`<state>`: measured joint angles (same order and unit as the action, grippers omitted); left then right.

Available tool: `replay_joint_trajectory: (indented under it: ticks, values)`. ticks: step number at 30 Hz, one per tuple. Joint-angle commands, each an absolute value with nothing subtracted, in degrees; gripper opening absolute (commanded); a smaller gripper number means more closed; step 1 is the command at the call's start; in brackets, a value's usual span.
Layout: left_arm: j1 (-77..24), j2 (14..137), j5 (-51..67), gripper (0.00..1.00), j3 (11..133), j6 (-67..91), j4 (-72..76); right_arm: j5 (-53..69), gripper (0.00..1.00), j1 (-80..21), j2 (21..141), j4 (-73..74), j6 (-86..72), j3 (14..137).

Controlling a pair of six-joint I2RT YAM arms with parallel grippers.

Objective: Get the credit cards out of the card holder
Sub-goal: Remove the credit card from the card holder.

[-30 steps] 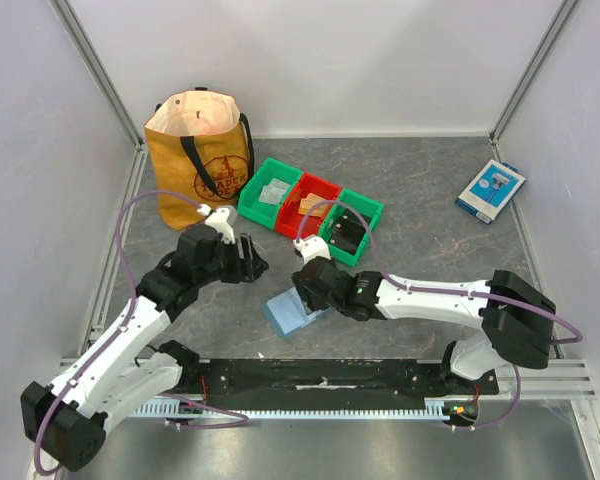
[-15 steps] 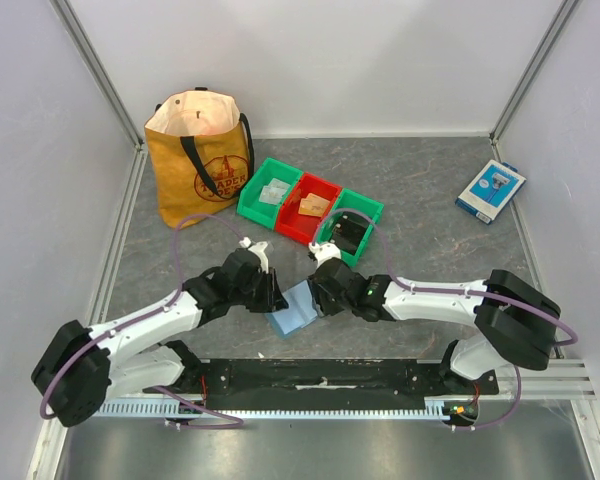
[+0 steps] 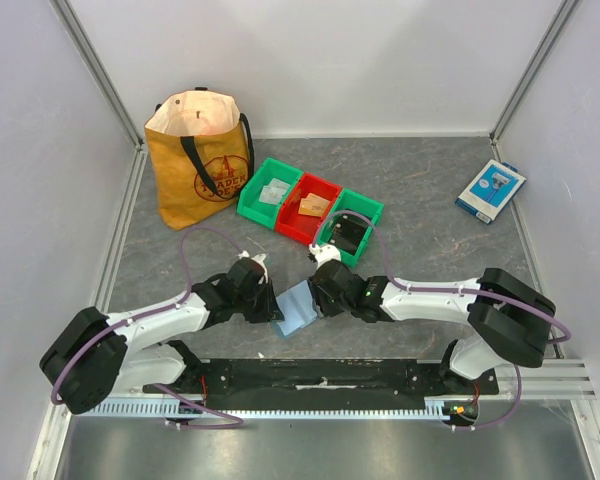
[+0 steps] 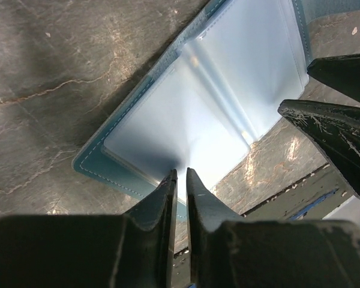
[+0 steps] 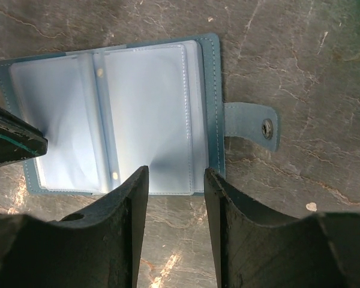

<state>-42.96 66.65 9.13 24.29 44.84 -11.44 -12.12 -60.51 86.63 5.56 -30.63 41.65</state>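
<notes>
With the card holder [image 3: 298,310] lying open on the table [image 3: 430,240], the right gripper [image 5: 175,174], half open and holding nothing, should pin the half beside its snap tab [image 5: 252,127] flat while the left gripper [image 4: 180,177], nearly closed at its opposite edge (grip on a sleeve [image 4: 216,102] unclear), draws gently outward.

The card holder [image 3: 298,310], a dusty-blue bifold wallet with stitched edges, lies spread open near the front of the grey table [image 3: 430,250]. Its clear plastic sleeves [image 5: 147,114] face up and its snap tab [image 5: 252,127] sticks out flat from one side. Pale grey-white credit cards [image 3: 270,193] lie in the left green bin [image 3: 255,184] and orange-tan cards [image 3: 311,205] in the red bin [image 3: 325,181] beside it, well apart from the holder.
</notes>
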Motion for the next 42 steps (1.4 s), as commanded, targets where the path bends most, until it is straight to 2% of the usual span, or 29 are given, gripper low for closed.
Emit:
replay_joint_trajectory:
  ticks: [1, 6, 17, 25, 32, 37, 40, 42]
  values:
    - [-43.33, 67.15, 7.12, 0.17, 22.77, 47.63, -10.81, -12.66, 0.49, -60.38, 87.10, 5.71, -31.03, 41.66]
    - [-43.33, 67.67, 6.86, 0.16, 22.33, 47.90, -10.81, -10.03, 0.48, -60.38, 87.97, 5.19, -30.32, 42.18]
    - [-43.42, 68.29, 6.77, 0.16, 21.45, 48.25, -9.84, -1.50, 0.27, -60.47, 86.67, 1.24, -30.06, 43.50]
    - [-43.51, 63.82, 4.58, 0.16, 21.18, 49.74, -11.33, 5.62, 0.21, -62.92, 86.22, -1.58, -28.74, 46.66]
    - [-43.59, 48.02, -4.99, 0.22, 21.27, 54.66, -20.64, 7.12, 0.22, -67.67, 90.43, 1.57, -25.67, 51.94]
    - [-43.50, 38.95, -9.58, 0.29, 21.71, 56.60, -25.83, 2.83, 0.37, -68.99, 90.98, 5.89, -23.73, 53.44]
    - [-43.50, 38.58, -9.32, 0.32, 23.20, 56.34, -26.54, -1.91, 0.47, -68.38, 87.20, 7.29, -23.38, 52.56]
    - [-43.42, 39.46, -8.97, 0.33, 24.52, 55.73, -26.28, -3.94, 0.48, -67.77, 84.04, 7.38, -23.38, 51.42]
